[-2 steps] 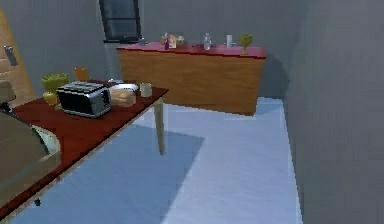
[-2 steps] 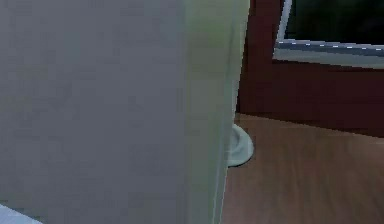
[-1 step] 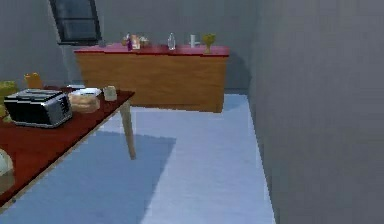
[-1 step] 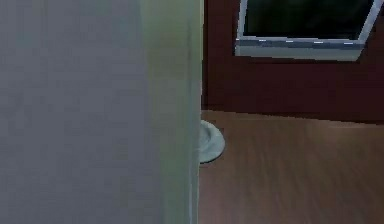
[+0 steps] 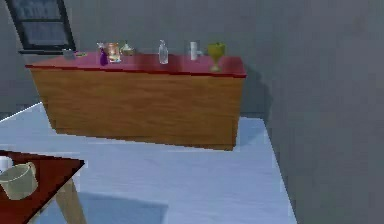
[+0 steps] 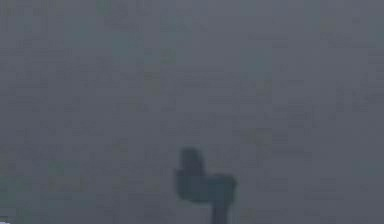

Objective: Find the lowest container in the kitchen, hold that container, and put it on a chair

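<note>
The arm's shadow shows as a dark lump low against a grey wall. Its far end is too vague to tell the fingers' state or whether it holds anything. None of the arm (image 6: 222, 208) itself shows, so it is probably drawn in for driving. Ahead, bottles (image 5: 163, 52) and a yellow-green goblet (image 5: 216, 55) line the red-topped counter (image 5: 150, 68). Nearer, a beige cup (image 5: 18, 181) stands on a lower red table (image 5: 55, 172). Sitting lowest, it is likely the container to fetch.
</note>
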